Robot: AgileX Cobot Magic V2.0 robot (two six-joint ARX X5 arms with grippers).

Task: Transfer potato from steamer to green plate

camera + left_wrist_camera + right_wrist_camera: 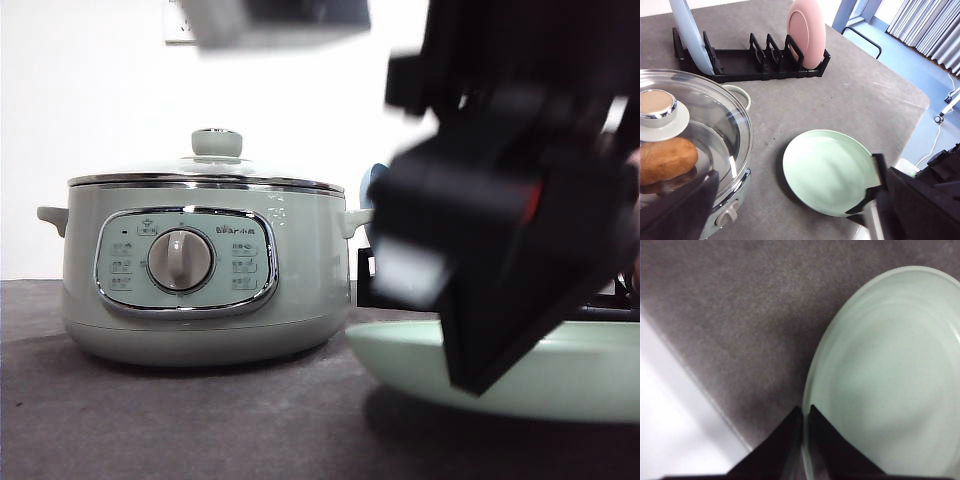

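Nothing is transferred yet. The steamer [205, 275] sits closed under its glass lid [715, 120], well apart from the right gripper [805, 412], with the potato [666, 160] inside. The green plate [890, 380], bare, has its rim held between that gripper's nearly shut fingers. Left gripper: wide open and empty. The panel lettering [232, 233] is too blurred to read.

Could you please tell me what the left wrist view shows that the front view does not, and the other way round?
Left wrist view alone: the potato inside the steamer under the glass lid, plus a black rack holding a blue plate and a pink dish. Front view alone: the lettering on the steamer's control panel. Both share the steamer, its lid knob and the green plate on the grey table.
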